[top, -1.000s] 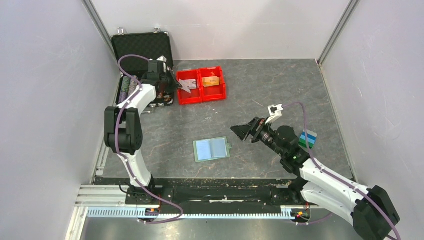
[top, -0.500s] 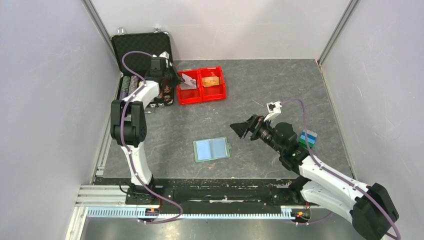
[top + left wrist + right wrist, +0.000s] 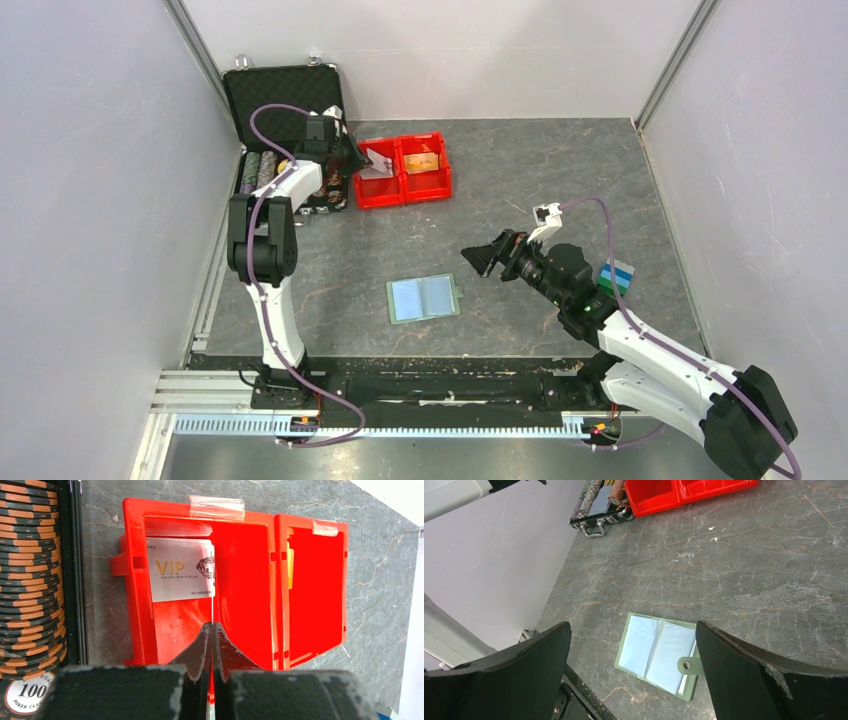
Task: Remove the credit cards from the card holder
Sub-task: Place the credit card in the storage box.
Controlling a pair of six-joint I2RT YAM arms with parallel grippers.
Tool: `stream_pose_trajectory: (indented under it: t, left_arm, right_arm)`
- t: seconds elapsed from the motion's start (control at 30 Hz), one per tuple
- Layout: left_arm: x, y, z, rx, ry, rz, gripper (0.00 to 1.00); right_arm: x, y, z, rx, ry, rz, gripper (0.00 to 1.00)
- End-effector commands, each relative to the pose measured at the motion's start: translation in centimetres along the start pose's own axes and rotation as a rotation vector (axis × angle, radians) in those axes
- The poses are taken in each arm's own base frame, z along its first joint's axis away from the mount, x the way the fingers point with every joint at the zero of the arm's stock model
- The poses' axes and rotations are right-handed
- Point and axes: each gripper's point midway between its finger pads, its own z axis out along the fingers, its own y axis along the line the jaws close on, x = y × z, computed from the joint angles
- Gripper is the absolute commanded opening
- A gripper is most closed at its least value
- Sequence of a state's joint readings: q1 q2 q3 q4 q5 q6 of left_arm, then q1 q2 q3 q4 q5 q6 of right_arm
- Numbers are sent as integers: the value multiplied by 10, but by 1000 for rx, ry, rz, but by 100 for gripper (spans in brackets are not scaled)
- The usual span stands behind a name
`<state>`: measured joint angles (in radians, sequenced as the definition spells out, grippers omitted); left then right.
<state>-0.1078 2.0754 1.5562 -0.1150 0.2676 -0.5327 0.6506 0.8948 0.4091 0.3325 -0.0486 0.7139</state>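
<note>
Left gripper (image 3: 212,627): we see it pinching 1 whitish-grey card (image 3: 180,570) over the red bin (image 3: 131,580).
Right gripper (image 3: 485,255): spread wide, card holder (image 3: 659,650) lying open below, apart.

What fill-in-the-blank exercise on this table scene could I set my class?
1. The left gripper pinches a white card at the ____ bin.
2. The card's gold letters read ____.
3. The card holder lies ____, showing its clear pockets.
4. The right gripper, jaws apart, holds ____.
Missing words: red; VIP; open; nothing.
</note>
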Motion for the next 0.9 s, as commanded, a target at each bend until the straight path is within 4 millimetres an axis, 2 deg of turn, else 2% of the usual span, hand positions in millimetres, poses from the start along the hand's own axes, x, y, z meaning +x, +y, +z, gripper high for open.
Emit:
stream_pose_trajectory:
  t: [0.0, 0.47, 0.87]
  left_arm:
    - [-26, -11, 4, 46, -70, 66, 2]
    - [-15, 3, 20, 12, -40, 54, 2]
    - [-31, -7, 16, 18, -53, 58, 2]
  right_arm:
    - [-26, 16, 2, -26, -67, -17, 98]
    - [-19, 11, 2, -10, -45, -7, 98]
    - [-17, 11, 4, -10, -33, -7, 98]
